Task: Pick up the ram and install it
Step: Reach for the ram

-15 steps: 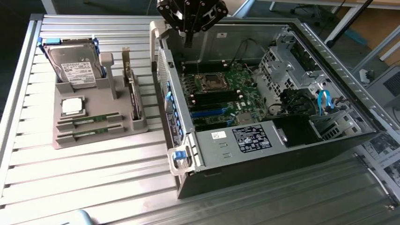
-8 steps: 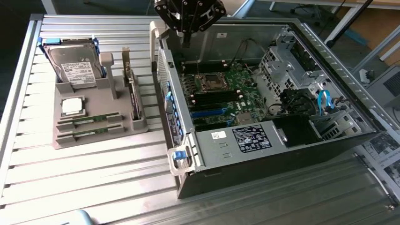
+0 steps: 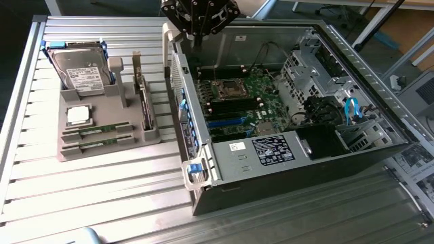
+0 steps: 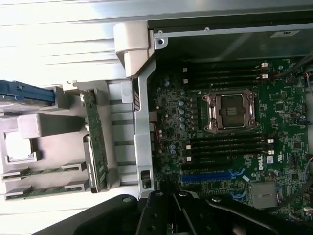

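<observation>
Exterior view: the gripper (image 3: 197, 36) hung at top centre of the frame, above the wall of the open computer case (image 3: 234, 162) that faced the grey tray (image 3: 71, 152). Its upper body was cut off by the frame's top edge, and the arm behind it could not be made out. It pointed straight down with its fingers pressed together and nothing between them. One ram stick (image 3: 101, 130) stood on its long edge in a tray slot at the exterior view's left. The second ram stick (image 3: 101, 144) stood parallel just beside it, and both were well apart from the gripper. Their chips were too small to make out. The hard drive (image 3: 80, 71) stood at the tray's far end. The expansion card (image 3: 144, 104) stood upright along the tray's case side. Wrist view: the black gripper (image 4: 172, 204) was partly cut by the frame edge, closed and empty, over the case wall between tray (image 4: 58, 132) and motherboard (image 4: 274, 122). The ram stick (image 4: 41, 171) and the second ram stick (image 4: 41, 190) sat in their slots. Glare washed out the processor chip (image 4: 17, 147) next to them. Dark memory slots (image 4: 227, 144) ran beside the processor socket (image 4: 230, 110), but their contents were hard to tell.
</observation>
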`<state>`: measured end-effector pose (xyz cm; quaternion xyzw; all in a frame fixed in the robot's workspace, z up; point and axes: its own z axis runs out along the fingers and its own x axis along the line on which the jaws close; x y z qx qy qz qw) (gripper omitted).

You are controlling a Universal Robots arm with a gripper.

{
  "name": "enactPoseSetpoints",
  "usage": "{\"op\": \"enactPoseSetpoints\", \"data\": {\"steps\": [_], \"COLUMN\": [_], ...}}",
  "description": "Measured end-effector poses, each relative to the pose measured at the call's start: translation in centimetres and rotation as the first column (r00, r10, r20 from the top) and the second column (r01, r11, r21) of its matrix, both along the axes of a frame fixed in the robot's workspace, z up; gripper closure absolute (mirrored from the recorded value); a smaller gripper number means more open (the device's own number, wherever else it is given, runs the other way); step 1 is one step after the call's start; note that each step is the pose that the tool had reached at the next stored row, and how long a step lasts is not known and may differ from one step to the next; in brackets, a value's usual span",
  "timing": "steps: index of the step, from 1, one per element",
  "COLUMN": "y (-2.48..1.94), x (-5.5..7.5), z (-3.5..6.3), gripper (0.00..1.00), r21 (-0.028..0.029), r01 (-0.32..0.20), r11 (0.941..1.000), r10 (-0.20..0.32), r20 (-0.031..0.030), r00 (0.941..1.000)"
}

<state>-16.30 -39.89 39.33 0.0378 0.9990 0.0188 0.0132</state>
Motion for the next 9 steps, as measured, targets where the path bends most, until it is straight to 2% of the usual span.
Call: {"op": "enactPoseSetpoints", "data": {"steps": [9], "y": [0.00], "x": [-0.98], "z": [0.00], "gripper": [0.89], "r21": [-0.0004], "r01": [0.000], "r11": [1.0000], "r10": [0.000], "r20": [-0.0001], "r00": [1.0000]}}
